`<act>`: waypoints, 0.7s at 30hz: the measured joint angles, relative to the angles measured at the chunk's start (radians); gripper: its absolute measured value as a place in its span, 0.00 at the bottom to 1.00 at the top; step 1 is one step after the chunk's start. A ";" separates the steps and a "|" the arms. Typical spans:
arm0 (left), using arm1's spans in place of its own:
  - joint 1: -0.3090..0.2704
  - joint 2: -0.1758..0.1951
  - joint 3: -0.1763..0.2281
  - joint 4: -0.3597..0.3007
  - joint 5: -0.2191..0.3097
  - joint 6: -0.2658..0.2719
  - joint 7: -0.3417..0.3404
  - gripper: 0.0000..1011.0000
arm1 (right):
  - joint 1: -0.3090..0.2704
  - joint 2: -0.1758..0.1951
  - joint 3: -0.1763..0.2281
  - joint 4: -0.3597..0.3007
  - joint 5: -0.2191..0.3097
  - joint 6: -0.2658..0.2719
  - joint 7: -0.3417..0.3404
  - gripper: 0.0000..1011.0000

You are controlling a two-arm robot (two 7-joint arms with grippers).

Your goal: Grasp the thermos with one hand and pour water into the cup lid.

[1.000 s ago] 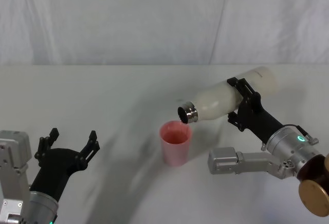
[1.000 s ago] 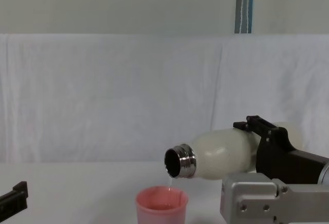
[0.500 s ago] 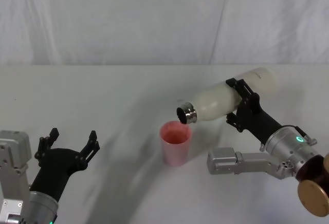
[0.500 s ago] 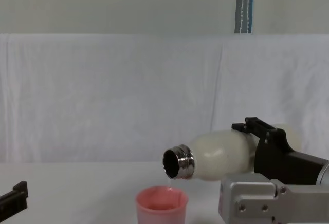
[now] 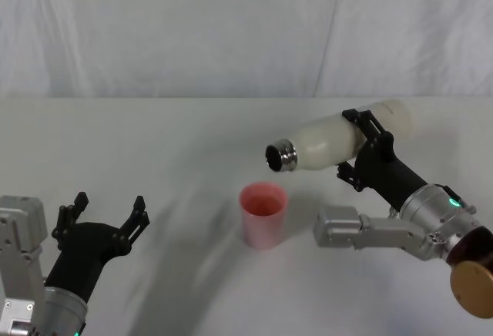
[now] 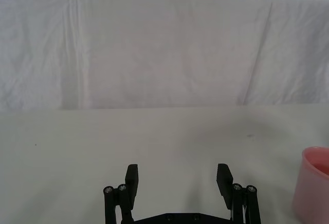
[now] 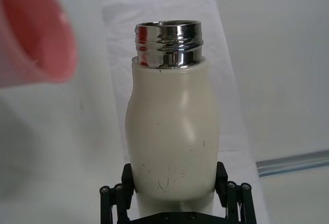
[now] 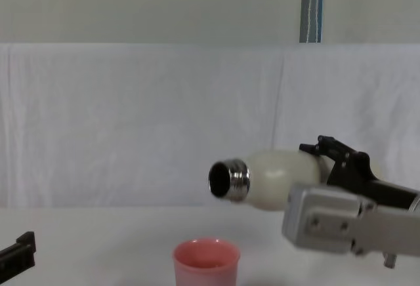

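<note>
- The thermos (image 5: 339, 140) is held above the table (image 5: 177, 143) by the right gripper (image 5: 363, 145), whose two black jaws are clamped on the cream-white body, one on each side.
- The thermos is tilted close to horizontal; its steel neck (image 5: 281, 156) is pointed toward the robot's left, and the open mouth is seen as a dark circle in the head view.
- In the chest view, the thermos (image 8: 279, 179) is seen well above the cup lid (image 8: 206, 262), with a clear gap between the neck and the pink rim.
- The cup lid (image 5: 263, 214) is stood upright on the table, near the middle of the work area, below and slightly to the left of the thermos mouth.
- In the right wrist view, the thermos (image 7: 172, 131) is seen gripped low on its body, and small scuff marks are visible on the matte surface.
- The left gripper (image 5: 104, 216) is held low at the robot's left, well apart from the cup lid, with its fingers spread apart and nothing between them.
- A white cloth backdrop (image 5: 231, 28) is hung behind the table.
</note>
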 joint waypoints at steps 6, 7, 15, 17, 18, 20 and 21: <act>0.000 0.000 0.000 0.000 0.000 0.000 0.000 0.99 | -0.017 -0.019 0.046 -0.026 0.103 -0.020 0.038 0.94; 0.000 0.000 0.000 0.000 0.000 0.000 0.000 0.99 | -0.022 -0.027 0.062 -0.032 0.136 -0.025 0.049 0.94; 0.000 0.000 0.000 0.000 0.000 0.000 0.000 0.99 | -0.046 -0.062 0.134 -0.053 0.291 -0.039 0.102 0.94; 0.000 0.000 0.000 0.000 0.000 0.000 0.000 0.99 | -0.055 -0.074 0.161 -0.061 0.349 -0.040 0.126 0.94; 0.000 0.000 0.000 0.000 0.000 0.000 0.000 0.99 | -0.061 -0.082 0.178 -0.065 0.385 -0.040 0.140 0.94; 0.000 0.000 0.000 0.000 0.000 0.000 0.000 0.99 | -0.066 -0.091 0.197 -0.071 0.431 -0.040 0.160 0.94; 0.000 0.000 0.000 0.000 0.000 0.000 0.000 0.99 | -0.073 -0.102 0.218 -0.074 0.481 -0.038 0.178 0.94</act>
